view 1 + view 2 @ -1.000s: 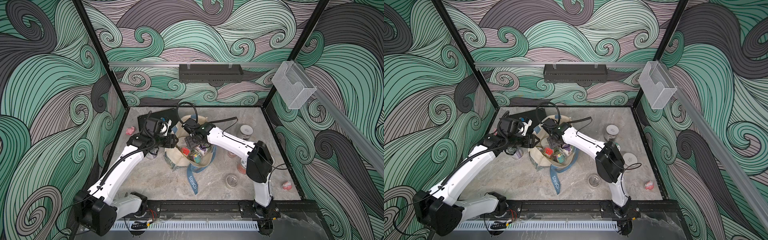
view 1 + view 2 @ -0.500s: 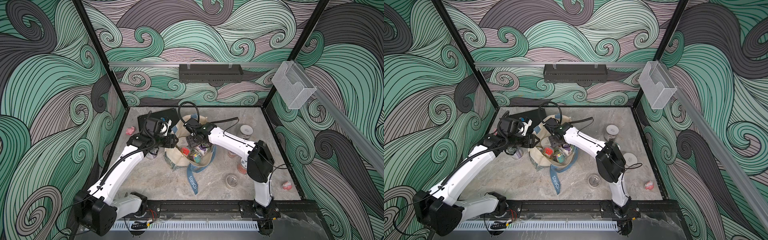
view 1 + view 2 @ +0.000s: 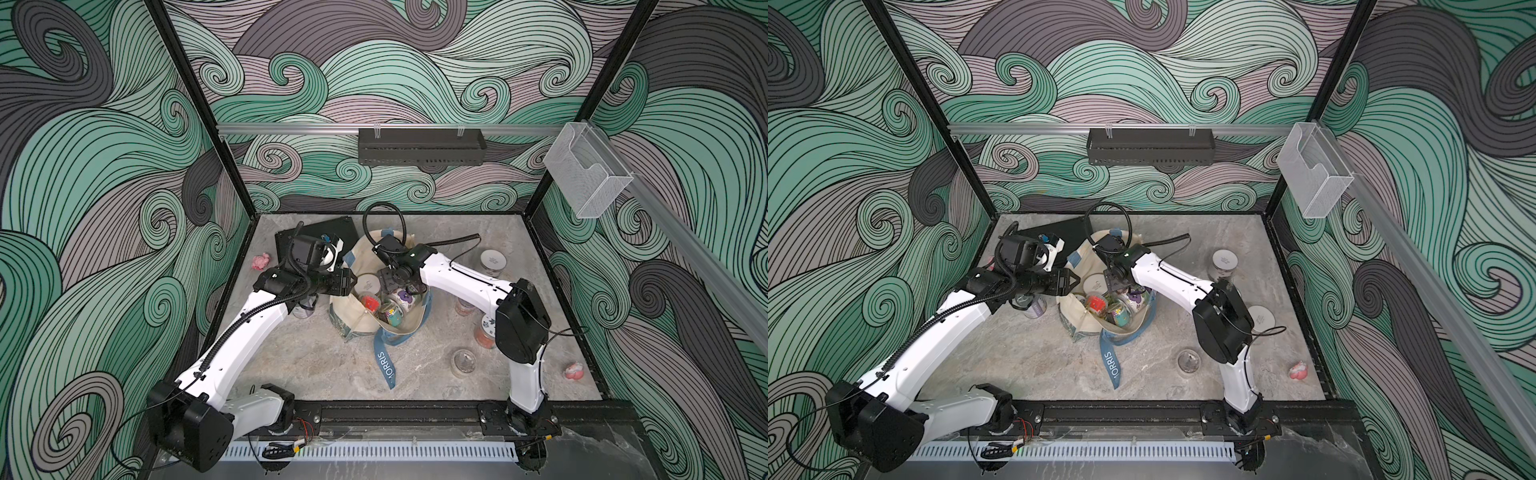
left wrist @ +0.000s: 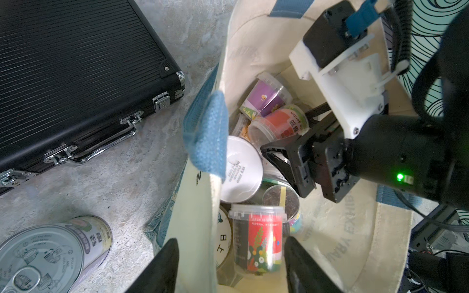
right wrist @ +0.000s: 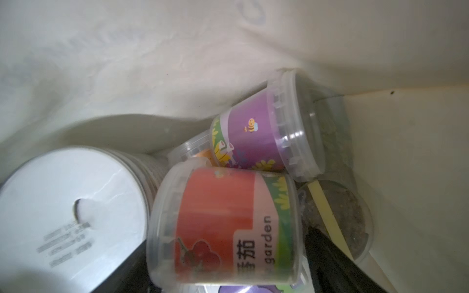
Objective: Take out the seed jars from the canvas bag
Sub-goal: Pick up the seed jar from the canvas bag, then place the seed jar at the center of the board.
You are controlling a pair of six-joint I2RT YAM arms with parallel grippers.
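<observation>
Right wrist view: right fingers [image 5: 327,256] stand apart astride a red-label seed jar [image 5: 228,223], which lies on its side inside the canvas bag [image 5: 177,63]. Can't tell whether they press it. Vs. a sec. ago, both top views show almost no change: the right arm nudged a touch across the bag mouth, and is still moving, and the left arm is as it was. Left fingers [image 4: 162,269] are apart at the bag rim, one outside the canvas and one inside, w/ a second red-label jar [image 4: 256,243] between them; nothing is clamped. The jars out on the bench [image 3: 316,365], e.g. the white-lid jar [image 3: 493,261], are the same no. as before. Judgement: no jar has left the bag this sec. The grasp step is unfinished, and several jars, incl. the purple-label jar [image 5: 253,137], are still to lift.
</observation>
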